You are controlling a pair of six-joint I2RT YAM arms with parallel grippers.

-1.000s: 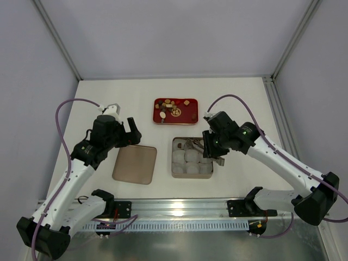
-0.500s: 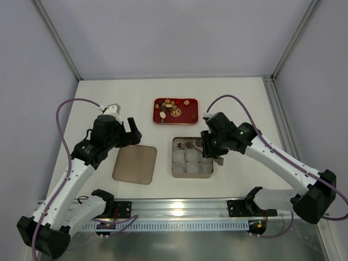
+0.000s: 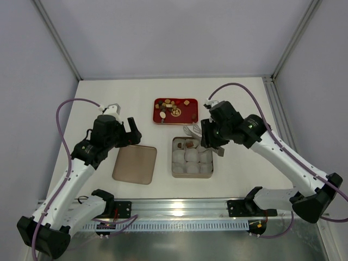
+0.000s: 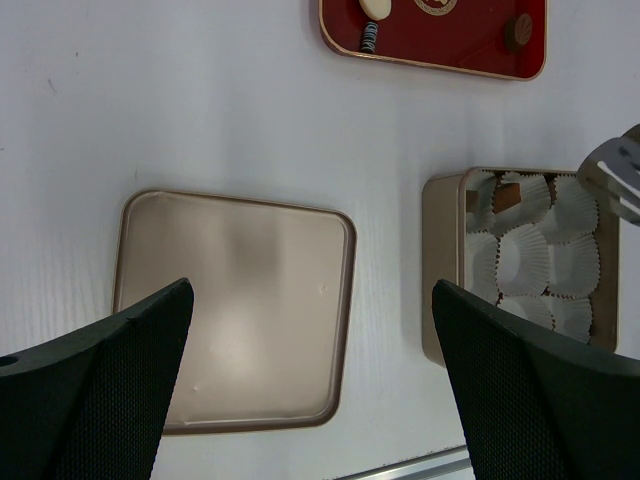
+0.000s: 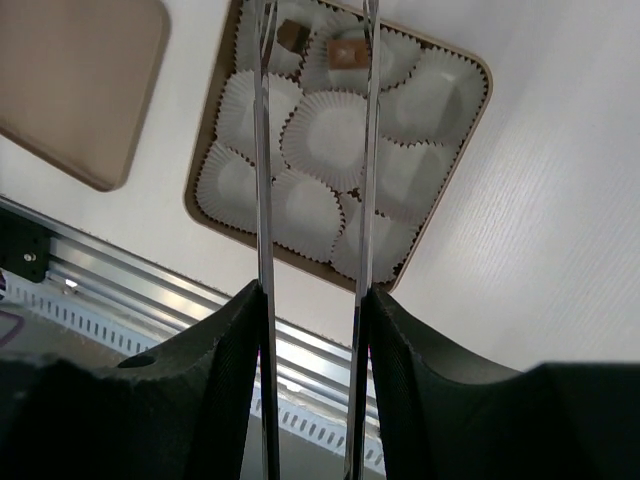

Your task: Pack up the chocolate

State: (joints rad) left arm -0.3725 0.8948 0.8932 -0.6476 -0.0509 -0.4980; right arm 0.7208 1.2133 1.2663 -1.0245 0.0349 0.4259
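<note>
— Right gripper (image 3: 190, 130) has pulled back and up off the gold box (image 3: 173, 160), then?
— Yes. It hangs by the far rim, my two thin fingers spread with nothing between them. My left gripper (image 4: 312, 295) is spread wide too, the flat lid (image 4: 230, 310) below and between its fingers.
— And the chocolate?
— Most lies on the red tray (image 3: 187, 115) beyond my right fingertips. Two brown pieces (image 3: 185, 145) sit in paper cups (image 5: 330, 135) near those tips.

Assorted chocolates (image 3: 175, 111) lie on a red tray (image 3: 187, 117), two inside the tin (image 4: 442, 270).
</note>
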